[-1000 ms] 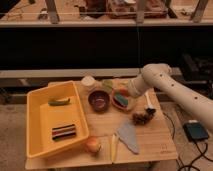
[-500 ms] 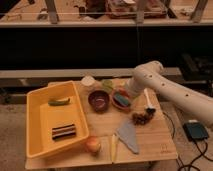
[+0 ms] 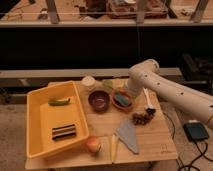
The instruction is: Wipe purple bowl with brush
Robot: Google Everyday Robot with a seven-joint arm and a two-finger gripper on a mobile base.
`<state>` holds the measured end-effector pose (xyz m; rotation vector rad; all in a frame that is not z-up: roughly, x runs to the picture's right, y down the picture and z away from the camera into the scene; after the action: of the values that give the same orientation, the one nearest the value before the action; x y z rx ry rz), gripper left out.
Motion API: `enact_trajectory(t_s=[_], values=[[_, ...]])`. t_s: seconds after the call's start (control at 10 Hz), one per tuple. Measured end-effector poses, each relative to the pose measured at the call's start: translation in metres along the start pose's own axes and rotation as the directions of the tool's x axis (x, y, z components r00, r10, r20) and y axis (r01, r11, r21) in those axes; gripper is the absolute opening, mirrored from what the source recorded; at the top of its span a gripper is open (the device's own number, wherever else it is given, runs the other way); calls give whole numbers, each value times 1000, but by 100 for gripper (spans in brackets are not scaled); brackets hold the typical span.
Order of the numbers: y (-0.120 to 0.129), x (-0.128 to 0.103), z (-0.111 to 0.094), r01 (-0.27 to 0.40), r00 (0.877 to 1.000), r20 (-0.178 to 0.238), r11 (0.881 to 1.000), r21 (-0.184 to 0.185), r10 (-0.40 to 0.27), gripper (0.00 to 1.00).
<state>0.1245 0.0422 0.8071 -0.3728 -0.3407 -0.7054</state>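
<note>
one spread claw (image 3: 131, 92) hangs near the orange bowl, brush (image 3: 148, 98) lying just beside.

The gripper (image 3: 131, 90) has turned by the orange bowl (image 3: 121, 102).

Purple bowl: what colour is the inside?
Pinkish inside the purple bowl, in the camera view; gripper by the orange bowl.

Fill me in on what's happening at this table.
A robot arm is set to wipe the purple bowl with the brush. Its hand hangs low behind the orange bowl, empty and open. The brush lies on the table beside it, not yet picked up. The purple bowl sits untouched.
</note>
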Motion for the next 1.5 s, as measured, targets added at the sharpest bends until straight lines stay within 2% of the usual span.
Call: enact_trajectory(t_s=[0.1, 0.2, 0.3, 0.4, 0.5, 0.7, 0.8, 0.9, 1.0, 1.1, 1.2, 1.4, 1.5], values=[[6, -2, 6, 81, 996, 26, 997, 0, -81, 80], [13, -1, 8, 181, 981, 62, 983, 12, -181, 80], [21, 0, 7, 283, 954, 100, 959, 24, -284, 80], [28, 3, 6, 385, 911, 140, 922, 45, -387, 80], [34, 3, 5, 494, 847, 179, 866, 81, -500, 80], [44, 5, 3, 612, 747, 214, 777, 148, -629, 80], [49, 7, 1, 647, 709, 221, 742, 174, -670, 80], [51, 7, 2, 667, 688, 221, 722, 181, -691, 80], [48, 7, 4, 680, 686, 209, 717, 156, -696, 80], [45, 8, 12, 687, 700, 192, 722, 82, -688, 80], [44, 11, 16, 685, 714, 176, 728, 28, -678, 80], [54, 33, 16, 673, 737, 135, 737, -59, -662, 80], [65, 53, 15, 662, 749, 112, 743, -96, -653, 80]])
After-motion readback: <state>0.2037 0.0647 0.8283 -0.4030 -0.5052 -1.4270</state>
